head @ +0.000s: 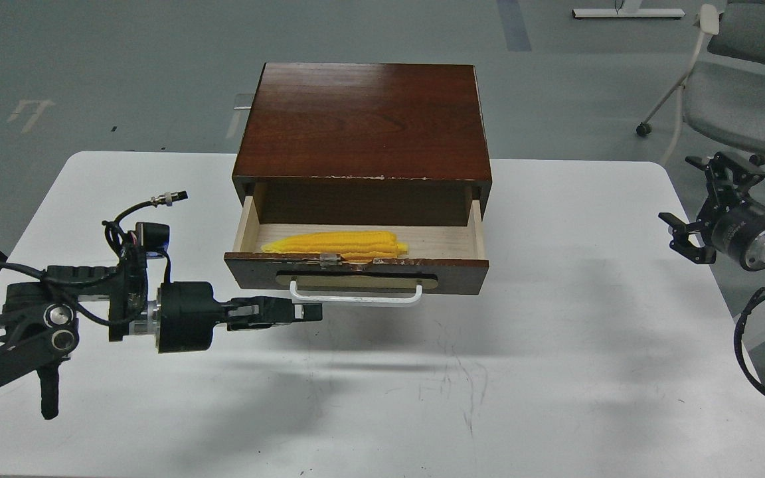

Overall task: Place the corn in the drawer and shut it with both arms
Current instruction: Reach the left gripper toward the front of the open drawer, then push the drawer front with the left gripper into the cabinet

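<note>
Leftmost, the left gripper [313, 312], jaws seemingly closed and empty, hovered just beside the handle of the open drawer [356, 272]. Inside lay the corn [336, 244]; closing remained. Far right, the right gripper [704, 206] gaped, empty.

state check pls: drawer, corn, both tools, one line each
drawer: pulled open, not yet closed
corn: lying flat inside the drawer
left tool: shut, empty, just below the handle's left end
right tool: open, empty, at the table's right edge
</note>
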